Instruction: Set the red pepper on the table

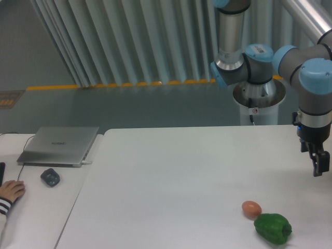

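Observation:
The red pepper is out of view in this frame. My gripper hangs at the far right edge of the picture, well above the white table, pointing down. Only one dark finger shows clearly; the rest is cut off by the frame edge, so I cannot tell whether the jaws are open or shut or whether anything sits between them.
A green pepper and a small orange-brown egg lie near the table's front right. To the left, a narrower desk holds a grey laptop, a dark mouse and a person's hand.

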`<move>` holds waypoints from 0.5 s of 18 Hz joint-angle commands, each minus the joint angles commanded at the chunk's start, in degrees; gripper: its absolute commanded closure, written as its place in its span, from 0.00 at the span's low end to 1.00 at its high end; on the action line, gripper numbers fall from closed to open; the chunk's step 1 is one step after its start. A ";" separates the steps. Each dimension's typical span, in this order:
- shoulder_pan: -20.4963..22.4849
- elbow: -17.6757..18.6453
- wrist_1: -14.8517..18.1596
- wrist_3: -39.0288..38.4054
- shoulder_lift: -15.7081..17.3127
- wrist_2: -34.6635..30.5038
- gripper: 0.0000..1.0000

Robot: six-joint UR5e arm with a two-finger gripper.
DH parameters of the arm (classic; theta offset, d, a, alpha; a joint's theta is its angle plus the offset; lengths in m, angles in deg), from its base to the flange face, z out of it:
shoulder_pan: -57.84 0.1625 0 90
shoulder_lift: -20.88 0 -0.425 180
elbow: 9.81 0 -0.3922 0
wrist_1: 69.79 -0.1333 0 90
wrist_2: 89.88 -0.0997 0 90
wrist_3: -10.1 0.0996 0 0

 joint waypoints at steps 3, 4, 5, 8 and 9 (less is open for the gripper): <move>0.00 -0.18 -0.18 -0.09 -0.35 0.52 0.00; 0.00 -0.18 -0.35 -0.09 -0.35 0.61 0.00; -0.09 -0.09 -0.44 -0.17 -0.53 0.53 0.00; 0.96 0.44 -2.89 -0.96 -1.05 0.44 0.00; 1.23 0.53 -3.34 -0.88 -1.06 0.44 0.00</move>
